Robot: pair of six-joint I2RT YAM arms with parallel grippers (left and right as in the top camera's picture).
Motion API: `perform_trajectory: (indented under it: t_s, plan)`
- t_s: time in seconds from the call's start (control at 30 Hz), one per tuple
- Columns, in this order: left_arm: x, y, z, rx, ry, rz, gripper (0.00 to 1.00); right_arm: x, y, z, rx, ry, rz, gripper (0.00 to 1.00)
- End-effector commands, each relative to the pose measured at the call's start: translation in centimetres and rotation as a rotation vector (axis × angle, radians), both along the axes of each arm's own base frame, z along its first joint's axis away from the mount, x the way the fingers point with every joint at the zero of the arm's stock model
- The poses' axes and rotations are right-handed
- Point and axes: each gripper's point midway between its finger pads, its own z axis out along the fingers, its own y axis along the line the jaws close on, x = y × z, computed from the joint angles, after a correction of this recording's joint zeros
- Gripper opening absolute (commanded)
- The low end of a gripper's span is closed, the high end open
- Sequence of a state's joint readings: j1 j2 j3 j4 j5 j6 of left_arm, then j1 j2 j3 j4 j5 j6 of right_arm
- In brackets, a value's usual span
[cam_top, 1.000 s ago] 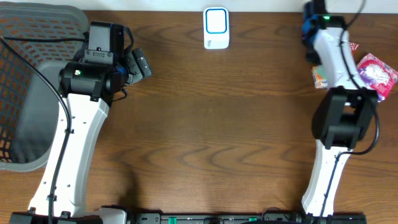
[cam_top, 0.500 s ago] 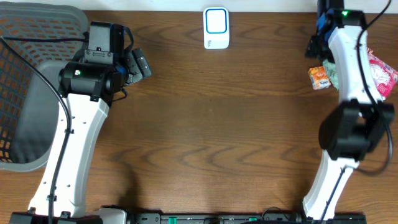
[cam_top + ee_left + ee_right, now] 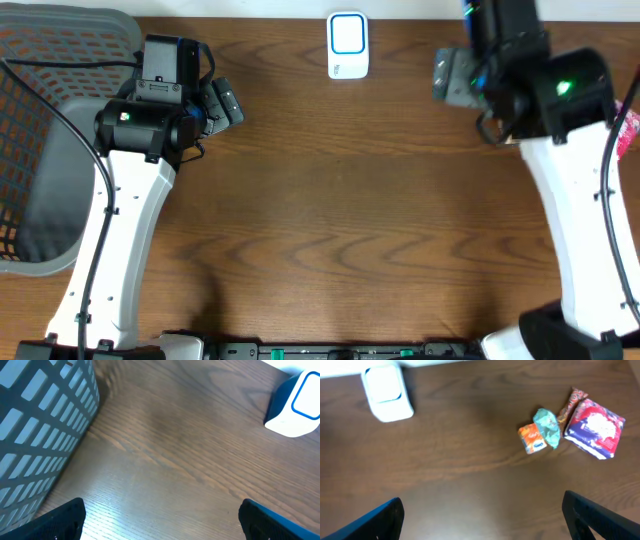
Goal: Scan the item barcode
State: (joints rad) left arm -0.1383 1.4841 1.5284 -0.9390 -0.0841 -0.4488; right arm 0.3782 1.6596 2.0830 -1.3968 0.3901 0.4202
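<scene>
1. Right hand (image 3: 487, 522): spread wide. Its two fingers (image 3: 375, 520) showed at the lower corners of the right wrist view, well apart, with only bare wood between them. It pinched nothing and hung above the surface (image 3: 350, 200), touching none of the things on it.

2. Items: a small group lay on the surface ahead of the right hand, toward the side of the finger at the right edge of the wrist view.
- The orange packet (image 3: 532, 439) was the nearest of the group to the hand.
- The green packet (image 3: 547, 425) lay against the orange packet, just beyond it.
- The purple and red packet (image 3: 595, 427) lay just beside the green packet, farther out to the side.
- A narrow wrapper (image 3: 572, 401) lay at the far edge of the purple and red packet.
- No barcode could be made out on any of them.

3. Scanner (image 3: 386, 394): a white box with a blue outline on its face. It stood on the surface ahead of the right hand, toward the opposite finger, well apart from the packets.

4. Left hand (image 3: 160, 527): also spread wide and empty, with bare wood between its fingers. The grey basket (image 3: 40, 435) stood close beside one finger. The scanner lay far ahead, past the other finger.
</scene>
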Motion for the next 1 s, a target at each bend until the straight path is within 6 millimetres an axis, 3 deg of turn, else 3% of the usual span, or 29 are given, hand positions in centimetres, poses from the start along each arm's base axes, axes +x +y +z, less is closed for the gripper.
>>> perform_trajectory:
  t_s: [0.0, 0.13, 0.33, 0.5, 0.97]
  plan:
    - [0.1, 0.2, 0.1, 0.001, 0.0, 0.012, 0.98, -2.9, 1.3, 1.0, -0.018, -0.038, 0.034, 0.97]
    - [0.1, 0.2, 0.1, 0.001, 0.0, 0.012, 0.98, -5.9, 3.3, 0.0, -0.025, -0.017, 0.128, 0.97]
    - [0.1, 0.2, 0.1, 0.001, 0.0, 0.012, 0.98, -10.1, 5.8, -4.4, 0.012, 0.173, 0.268, 0.99]
    - [0.1, 0.2, 0.1, 0.001, 0.0, 0.012, 0.98, -11.8, 7.8, -6.6, 0.108, 0.292, 0.338, 0.99]
    - [0.1, 0.2, 0.1, 0.001, 0.0, 0.012, 0.98, -14.1, 5.5, -7.8, 0.015, 0.407, 0.319, 0.99]
